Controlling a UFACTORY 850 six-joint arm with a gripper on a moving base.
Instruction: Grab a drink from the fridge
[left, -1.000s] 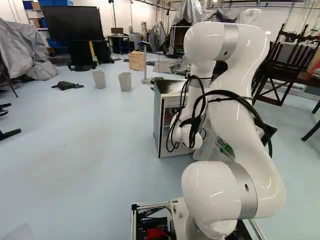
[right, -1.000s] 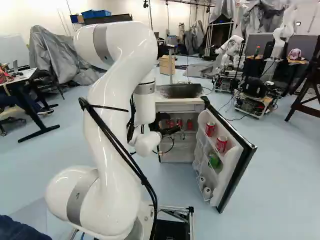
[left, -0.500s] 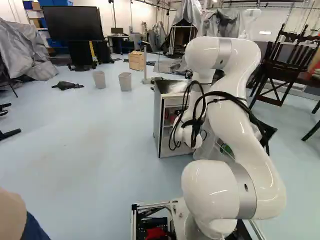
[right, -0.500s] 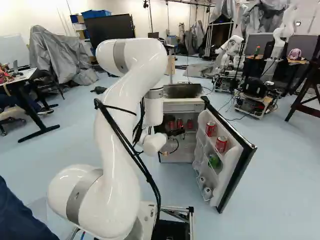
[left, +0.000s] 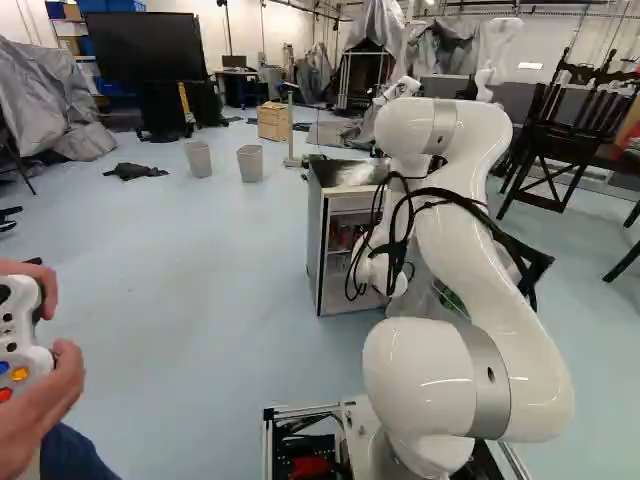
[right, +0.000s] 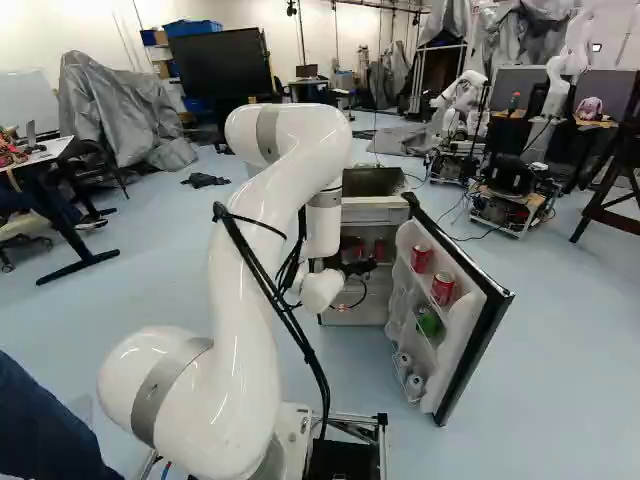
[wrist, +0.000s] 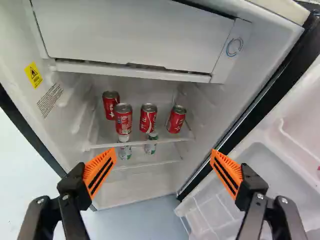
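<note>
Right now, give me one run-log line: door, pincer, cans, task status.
fridge door: open | pincer: open, empty, facing fridge interior | four red cans: on shelf | drink: not yet grabbed

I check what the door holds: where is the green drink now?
In the right base view, the green drink sits in the rack of the open fridge door, below the lower red can and above the pale containers.

Straight ahead between the fingers (wrist: 101, 169) is open room, up to the red cans (wrist: 148, 119); a white box (wrist: 130, 35) is above them, a shelf (wrist: 102, 146) under them; the door (wrist: 280, 157) blocks one finger's side, the fridge wall (wrist: 25, 47) the other's
</note>
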